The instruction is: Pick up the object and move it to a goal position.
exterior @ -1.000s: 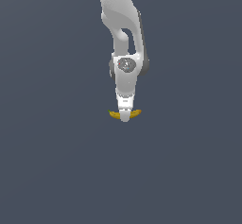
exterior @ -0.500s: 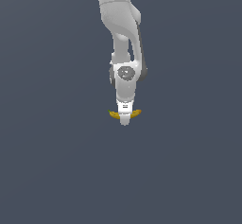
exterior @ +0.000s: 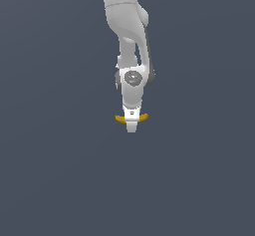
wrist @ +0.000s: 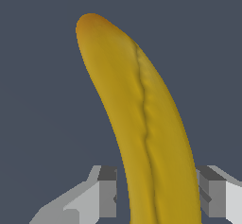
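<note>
The arm (exterior: pixel 127 26) hung straight down over a plain grey floor (exterior: pixel 55 170), and its pincer (exterior: pixel 131 126) sat right at the banana (exterior: pixel 142 118), whose two yellow ends poked out on either side of the white fingers in the exterior view. In the wrist view the banana (wrist: pixel 142 124) ran between the two fingers (wrist: pixel 106 192), its long body stretching away from the pincer (wrist: pixel 158 194) to a rounded, brownish tip. The jaws stood spread around the fruit, and a thin strip of floor showed between only the left pad and the peel, so the pincer looked released rather than clamped; whether either pad brushed the skin could not be told. The banana appeared to lie on the floor, directly between the fingertips, though no shadow confirmed that. No goal marker showed in either view. The main risk from here seemed to be the grip itself: the peel was curved and rounded, and though the fingers straddled it near its middle, closing might have pushed it sideways or let it swivel out. If it were lifted from that spot near its middle, a free end could have sagged and twisted in the pads, and a quick move might have dropped it.
</note>
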Motion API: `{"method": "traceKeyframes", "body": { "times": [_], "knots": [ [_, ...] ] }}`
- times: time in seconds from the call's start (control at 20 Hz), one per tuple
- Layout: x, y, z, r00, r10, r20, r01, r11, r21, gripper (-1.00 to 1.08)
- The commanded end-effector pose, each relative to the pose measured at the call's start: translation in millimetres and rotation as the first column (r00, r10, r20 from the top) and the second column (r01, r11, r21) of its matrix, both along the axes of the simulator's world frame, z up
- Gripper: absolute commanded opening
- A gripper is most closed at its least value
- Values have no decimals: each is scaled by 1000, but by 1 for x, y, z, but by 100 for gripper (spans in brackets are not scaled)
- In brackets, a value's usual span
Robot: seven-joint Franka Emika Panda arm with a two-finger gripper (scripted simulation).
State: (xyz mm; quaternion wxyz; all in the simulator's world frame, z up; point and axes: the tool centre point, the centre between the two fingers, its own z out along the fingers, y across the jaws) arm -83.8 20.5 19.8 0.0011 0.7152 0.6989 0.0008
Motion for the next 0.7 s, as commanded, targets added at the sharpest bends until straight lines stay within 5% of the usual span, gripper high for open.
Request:
{"method": "traceKeyframes", "body": {
  "times": [0.0, 0.65],
  "knots": [
    [-1, 0, -1, 1000, 0, -3, 0, 1000, 0, -100],
    [12, 15, 23, 1000, 0, 0, 0, 1000, 0, -100]
  ]
}}
